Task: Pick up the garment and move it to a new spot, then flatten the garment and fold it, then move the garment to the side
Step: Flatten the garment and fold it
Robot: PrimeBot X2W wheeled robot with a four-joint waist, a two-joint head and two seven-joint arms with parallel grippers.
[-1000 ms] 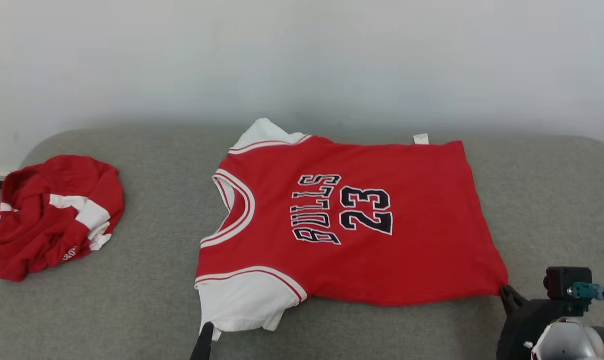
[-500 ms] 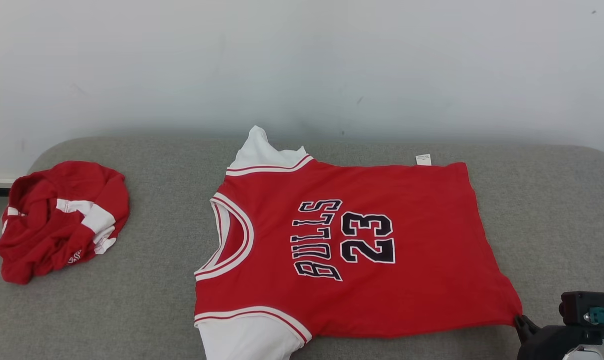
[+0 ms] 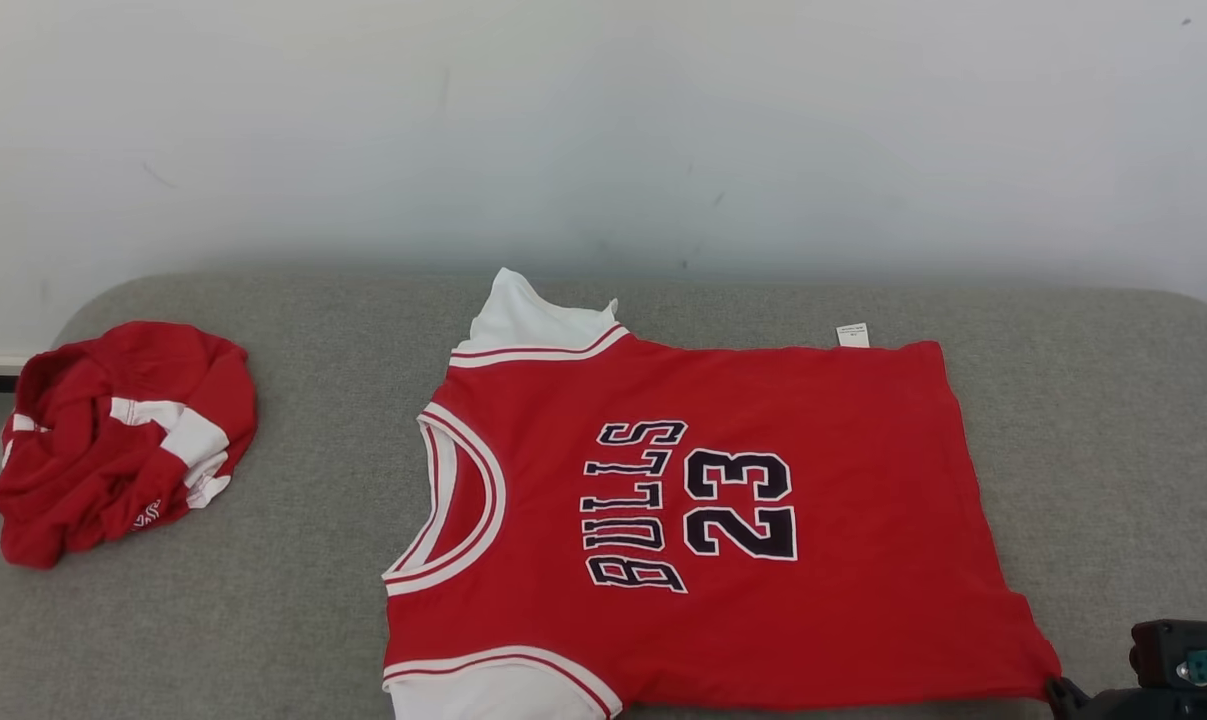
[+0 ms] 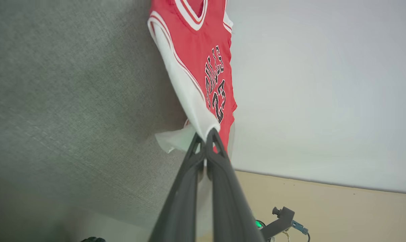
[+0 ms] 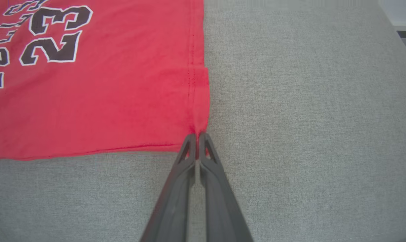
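A red jersey (image 3: 723, 500) with white sleeves and "BULLS 23" lettering lies spread on the grey cushion (image 3: 293, 480), neck to the left. In the right wrist view my right gripper (image 5: 197, 136) is shut on the near hem corner of the jersey (image 5: 105, 84). Its tip also shows at the bottom right of the head view as my right gripper (image 3: 1060, 690). In the left wrist view my left gripper (image 4: 205, 136) is shut on the white sleeve's edge of the jersey (image 4: 203, 43).
A second crumpled red and white garment (image 3: 113, 440) lies at the cushion's far left. A pale wall (image 3: 603, 130) rises behind the cushion. Bare grey fabric stretches to the right of the jersey (image 5: 307, 101).
The camera has tilted, so the picture shifted down. The jersey has been drawn toward me by both grippers, its near sleeve and hem now reaching the head view's bottom edge.
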